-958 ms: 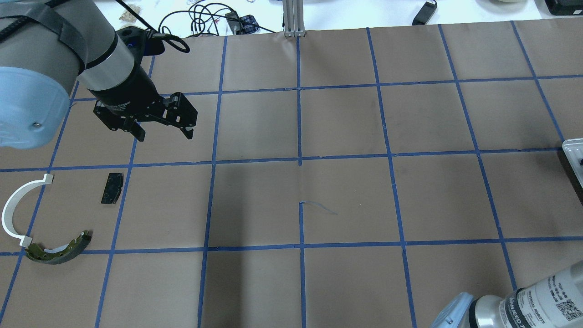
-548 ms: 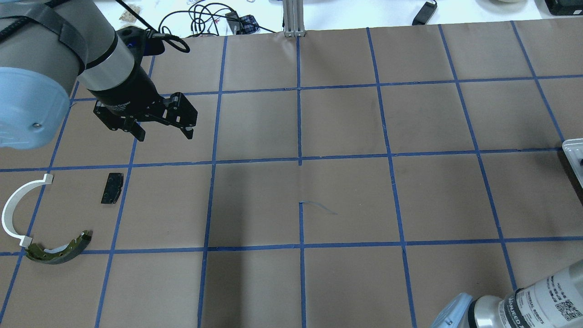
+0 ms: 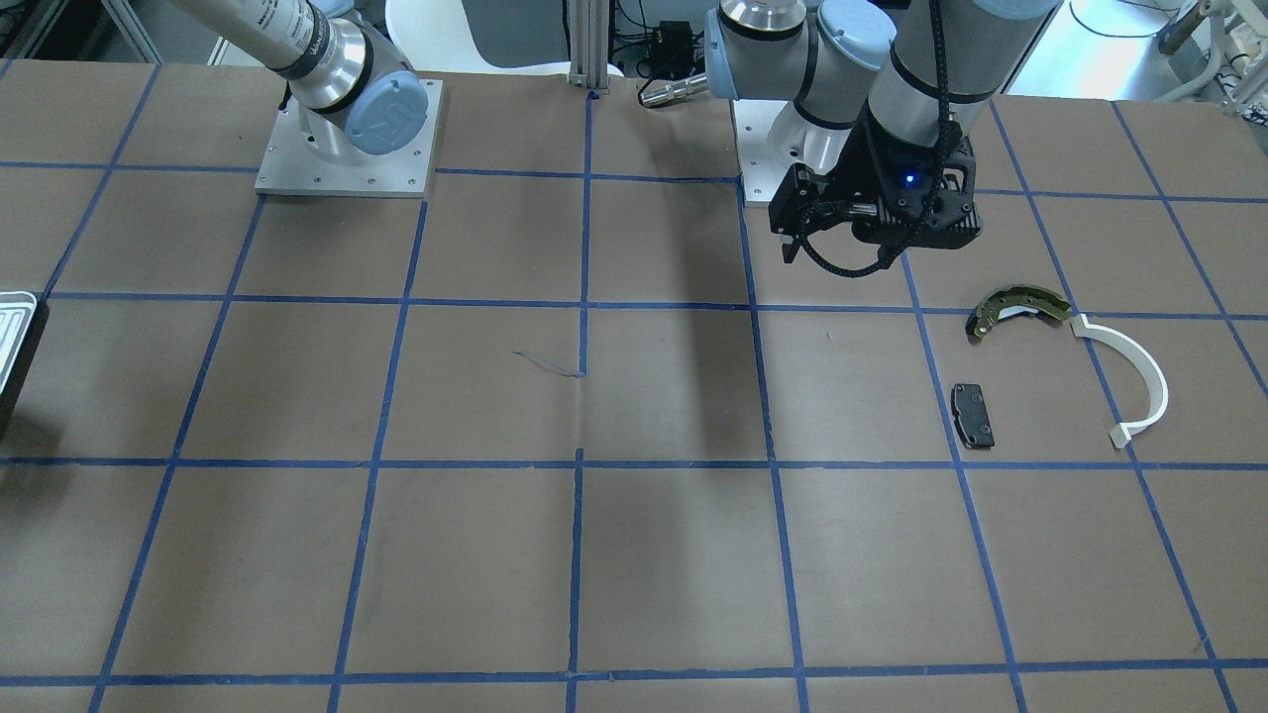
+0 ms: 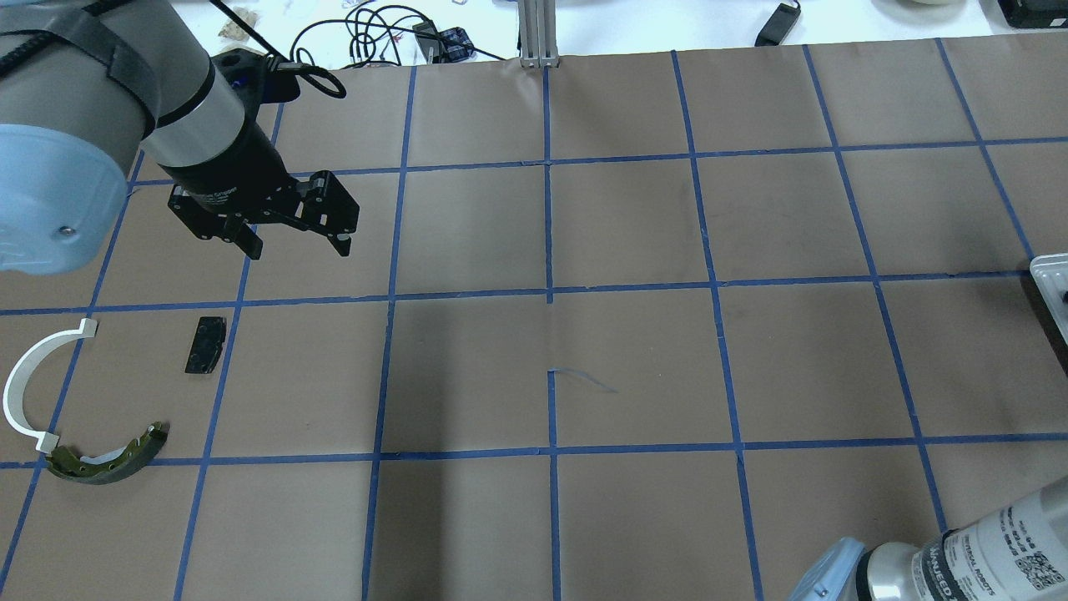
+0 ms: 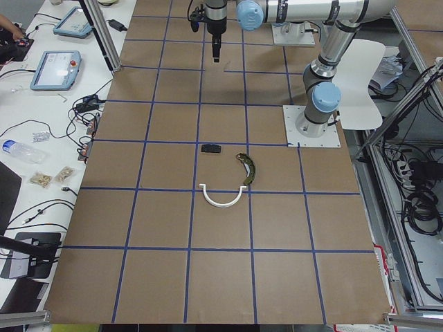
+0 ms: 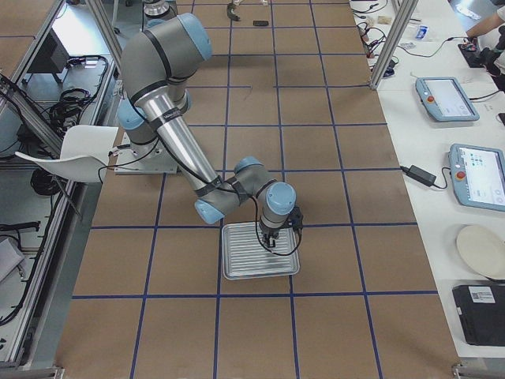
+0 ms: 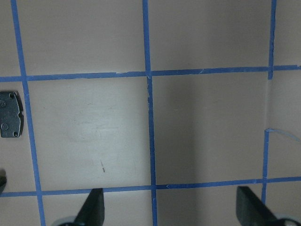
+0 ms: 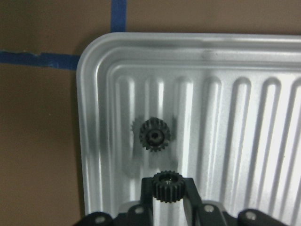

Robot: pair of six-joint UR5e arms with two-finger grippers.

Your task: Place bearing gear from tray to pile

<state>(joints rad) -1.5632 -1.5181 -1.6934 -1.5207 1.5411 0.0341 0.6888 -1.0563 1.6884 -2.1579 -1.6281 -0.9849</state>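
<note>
The silver ribbed tray (image 8: pixel 94 94) lies at the table's right end (image 6: pixel 237 272); only its edge shows in the overhead view (image 4: pixel 1050 275). My right gripper (image 8: pixel 168 190) is above the tray, shut on a small black bearing gear (image 8: pixel 168 186). A second black gear (image 8: pixel 155 135) lies on the tray just beyond it. The pile is at the left end: brake shoe (image 4: pixel 104 459), white arc (image 4: pixel 33 384), black brake pad (image 4: pixel 205 344). My left gripper (image 4: pixel 292 242) hangs open and empty above the table, to the right of the brake pad.
Brown paper with a blue tape grid covers the table (image 4: pixel 634 367). The arm bases (image 3: pixel 347 149) stand at the robot's side. Cables (image 4: pixel 375 33) and an aluminium post (image 4: pixel 538 33) are at the far edge. Tablets (image 6: pixel 446 99) lie on a side bench.
My left gripper has not moved and stays open. The pile's parts have not moved.
</note>
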